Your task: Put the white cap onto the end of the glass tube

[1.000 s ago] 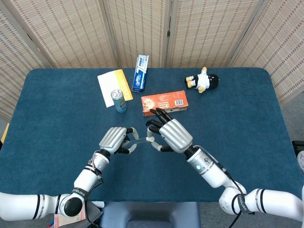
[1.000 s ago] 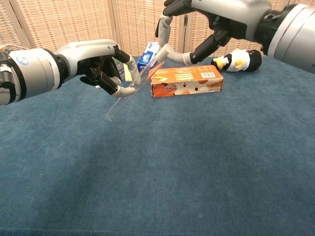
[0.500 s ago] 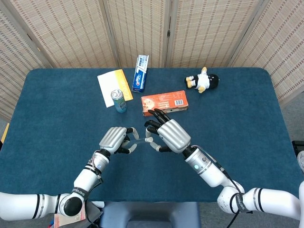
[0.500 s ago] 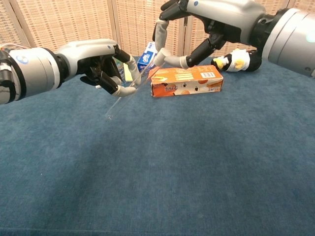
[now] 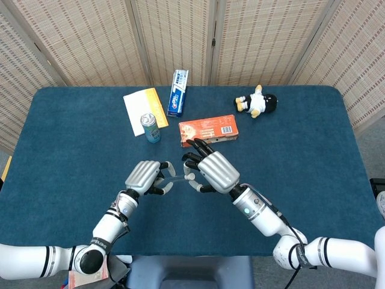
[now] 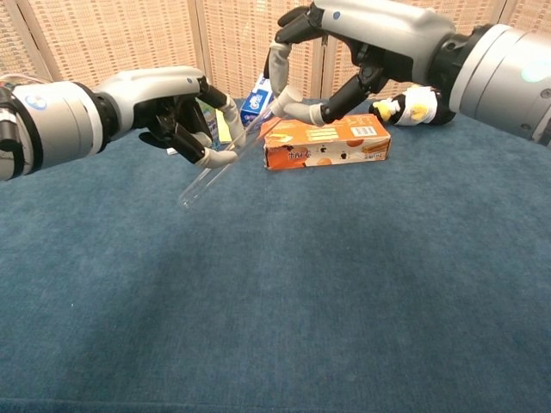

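Holding the glass tube tilted above the worktop, left robot hand grasps it around the upper part, fingers curled over, lower end of tube pointing down-left and free in the air. Upper end of tube runs up-right toward the right robot hand. That hand comes in from the right with thumb and a finger pinched at the tube's top end; white cap seems to sit in that pinch, at or touching the tube end, but it is too small to tell if it is seated. Other fingers of the right hand are extended toward the orange box, palm facing down.

Risk, as judgement: cap and tube axis look not quite lined up, so pushing could skid the cap off the rim and drop it. A hard push could also slide the tube through the left grasp, or load the glass sideways and crack it. The pinch hides the joint, so alignment is hard to check.

Behind, on the worktop: orange box and penguin toy, both apart from the hands.
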